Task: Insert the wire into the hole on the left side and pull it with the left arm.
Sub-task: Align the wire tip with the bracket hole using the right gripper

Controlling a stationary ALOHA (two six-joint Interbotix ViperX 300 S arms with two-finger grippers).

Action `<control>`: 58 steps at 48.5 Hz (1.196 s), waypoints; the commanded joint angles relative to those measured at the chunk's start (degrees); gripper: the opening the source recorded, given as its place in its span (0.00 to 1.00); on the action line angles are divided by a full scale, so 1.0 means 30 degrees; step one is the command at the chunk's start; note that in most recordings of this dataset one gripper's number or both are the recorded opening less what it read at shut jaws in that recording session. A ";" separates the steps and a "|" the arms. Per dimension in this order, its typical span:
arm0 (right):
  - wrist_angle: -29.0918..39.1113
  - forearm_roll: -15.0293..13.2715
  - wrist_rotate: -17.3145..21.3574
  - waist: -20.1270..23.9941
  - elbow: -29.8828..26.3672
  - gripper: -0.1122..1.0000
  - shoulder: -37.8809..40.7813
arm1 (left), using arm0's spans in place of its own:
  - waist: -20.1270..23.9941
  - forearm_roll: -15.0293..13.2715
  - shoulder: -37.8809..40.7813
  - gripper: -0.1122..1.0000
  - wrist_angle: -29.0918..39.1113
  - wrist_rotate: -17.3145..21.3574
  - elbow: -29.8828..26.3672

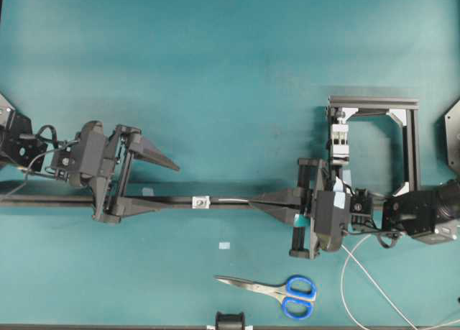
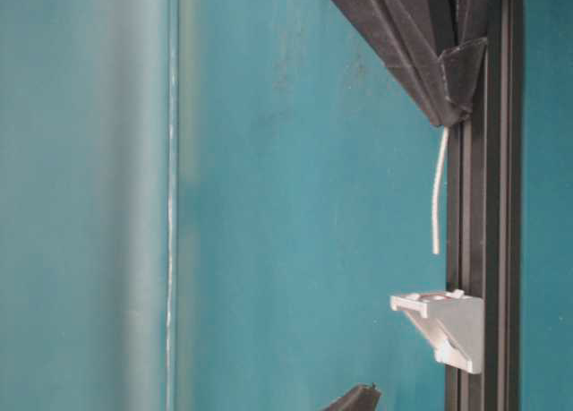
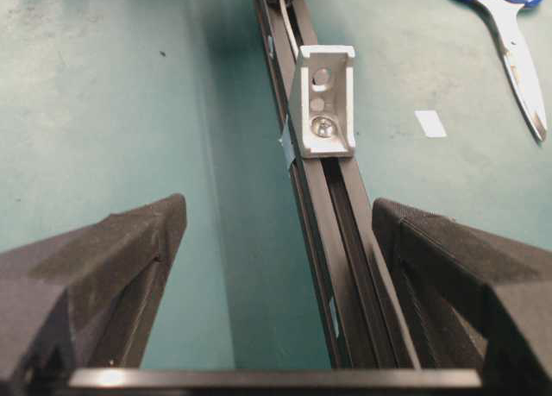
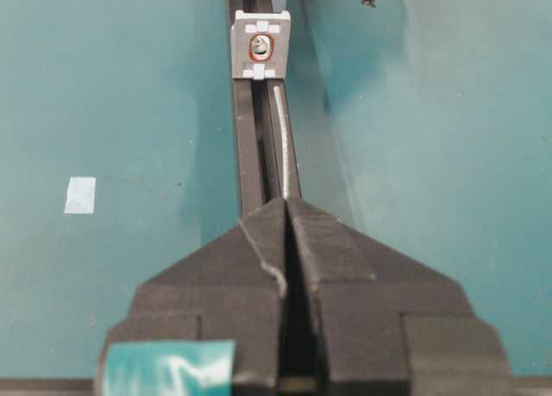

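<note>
Two claws face each other along a black rail (image 1: 165,201) on the teal tabletop (image 1: 230,71). Right claw (image 1: 253,200) is clenched on the wire (image 4: 281,137), whose stiff tip points at the hole (image 4: 260,47) in the small white bracket (image 1: 201,201), just short of it. Left claw (image 1: 167,182) stands released, fingers spread either side of the rail. Blue-handled scissors (image 1: 277,292) lie nearby.

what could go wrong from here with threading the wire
1. The wire tip stops short of the hole in the bracket and sits slightly to one side in the right wrist view, so it may hit the bracket face.
2. The free length past the shut right pincer is thin and could bend.
3. The open left pincer waits behind the bracket; it may miss the tip.
</note>
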 commanded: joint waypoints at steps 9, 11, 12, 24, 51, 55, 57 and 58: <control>-0.0439 -0.0674 -0.0029 0.0029 -0.0205 0.14 0.0000 | -0.0117 0.0059 -0.0557 0.74 -0.0088 0.0000 -0.0059; -0.0498 -0.0732 -0.0029 0.0029 -0.0176 0.14 0.0000 | -0.0117 0.0059 -0.0586 0.74 -0.0088 0.0000 -0.0059; -0.0498 -0.0762 -0.0029 0.0029 -0.0176 0.14 0.0029 | -0.0117 0.0059 -0.0586 0.74 -0.0088 0.0000 -0.0029; -0.0557 -0.0791 -0.0029 0.0029 -0.0146 0.14 0.0029 | -0.0117 0.0059 -0.0850 0.74 0.0117 0.0000 -0.0029; -0.1201 -0.0791 -0.0029 0.0000 -0.0322 0.13 0.0410 | -0.0117 0.0117 -0.0879 0.74 0.0293 0.0000 -0.0117; -0.1201 -0.0791 -0.0029 -0.0059 -0.0352 0.13 0.0410 | -0.0117 0.0117 -0.0879 0.74 0.0293 0.0000 -0.0117; -0.1201 -0.0791 -0.0029 -0.0059 -0.0381 0.13 0.0410 | -0.0117 0.0117 -0.0879 0.74 0.0293 0.0000 -0.0117; -0.1201 -0.0791 -0.0029 -0.0088 -0.0381 0.13 0.0410 | -0.0117 0.0117 -0.0879 0.74 0.0293 0.0000 -0.0117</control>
